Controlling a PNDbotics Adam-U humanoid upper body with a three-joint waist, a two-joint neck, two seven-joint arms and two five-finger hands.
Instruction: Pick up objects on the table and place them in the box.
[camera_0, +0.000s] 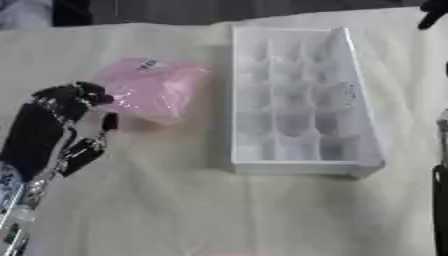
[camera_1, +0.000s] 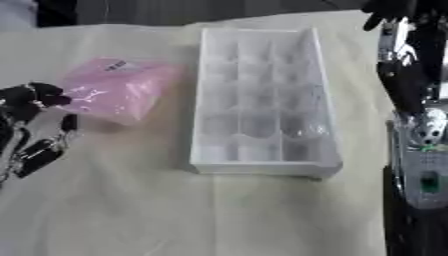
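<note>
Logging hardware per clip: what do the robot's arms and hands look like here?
Left hand: black, with glossy dark fingers; its forearm is black, with silver parts near the lower edge. Right arm: black segments with silver-grey joints and a small green mark; its dark right hand shows at the top corner.

Both arms are black with silver joints; the left hand (camera_0: 61, 107) has black fingers (camera_0: 83, 155).

Cream-clothed table (camera_0: 175, 210): pink packet (camera_0: 150, 87) left, white compartment box (camera_0: 297, 100) just beside, right.
</note>
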